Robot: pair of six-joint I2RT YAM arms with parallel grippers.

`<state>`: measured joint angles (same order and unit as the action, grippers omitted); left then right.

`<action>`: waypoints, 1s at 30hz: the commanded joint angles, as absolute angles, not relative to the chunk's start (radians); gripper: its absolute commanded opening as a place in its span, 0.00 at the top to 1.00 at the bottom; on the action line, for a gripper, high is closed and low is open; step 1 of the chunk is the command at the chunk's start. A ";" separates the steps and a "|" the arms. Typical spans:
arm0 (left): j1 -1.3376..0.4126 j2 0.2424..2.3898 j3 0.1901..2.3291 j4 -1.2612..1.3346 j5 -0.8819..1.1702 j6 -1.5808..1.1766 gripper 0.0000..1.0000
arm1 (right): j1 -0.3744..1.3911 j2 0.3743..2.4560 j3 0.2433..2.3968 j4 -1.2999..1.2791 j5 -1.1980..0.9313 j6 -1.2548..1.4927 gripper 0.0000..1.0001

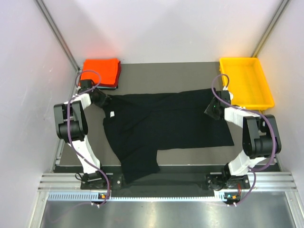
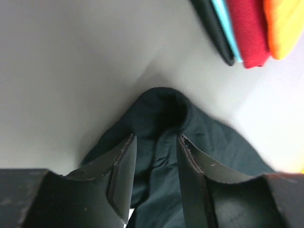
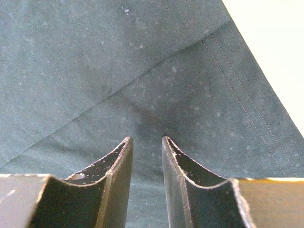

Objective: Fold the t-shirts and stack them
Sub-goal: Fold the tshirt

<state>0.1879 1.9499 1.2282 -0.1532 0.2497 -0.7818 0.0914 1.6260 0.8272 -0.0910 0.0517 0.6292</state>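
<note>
We reach over the black t-shirt (image 1: 161, 126), spread across the middle of the bench (image 1: 166, 76), by its far edge, left claw (image 2: 154, 142) and right claw (image 3: 146, 142) each part open above the cloth.

Label (image 1: 112, 114) on t-shirt (image 1: 166, 123): apparently nothing legible.

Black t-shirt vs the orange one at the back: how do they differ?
Colour: the black t-shirt is dark, the orange shirt bright orange-red.
Pose: the black t-shirt lies spread open; the orange shirt is folded into a neat rectangle.
Place: the black t-shirt covers the middle of the table; the orange shirt tops a stack in the far-left corner.
Both are cloth shirts.
</note>
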 commanded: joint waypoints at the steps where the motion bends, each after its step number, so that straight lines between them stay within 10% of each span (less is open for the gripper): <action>1: 0.187 1.838 1.310 -0.388 0.135 -0.678 0.54 | 0.109 1.586 0.891 -0.101 0.074 0.626 0.67; 17: 0.117 1.513 0.974 -0.436 0.299 -0.590 0.53 | 0.494 1.519 1.045 -0.144 0.100 0.778 0.60; 30: 0.092 1.451 0.769 -0.353 0.297 -0.637 0.54 | 0.814 1.911 1.346 -0.066 0.090 0.917 0.55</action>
<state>0.0975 1.4590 0.7895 -0.4168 0.2939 -0.6285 0.7742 1.8545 1.2564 -0.0982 0.0780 0.8772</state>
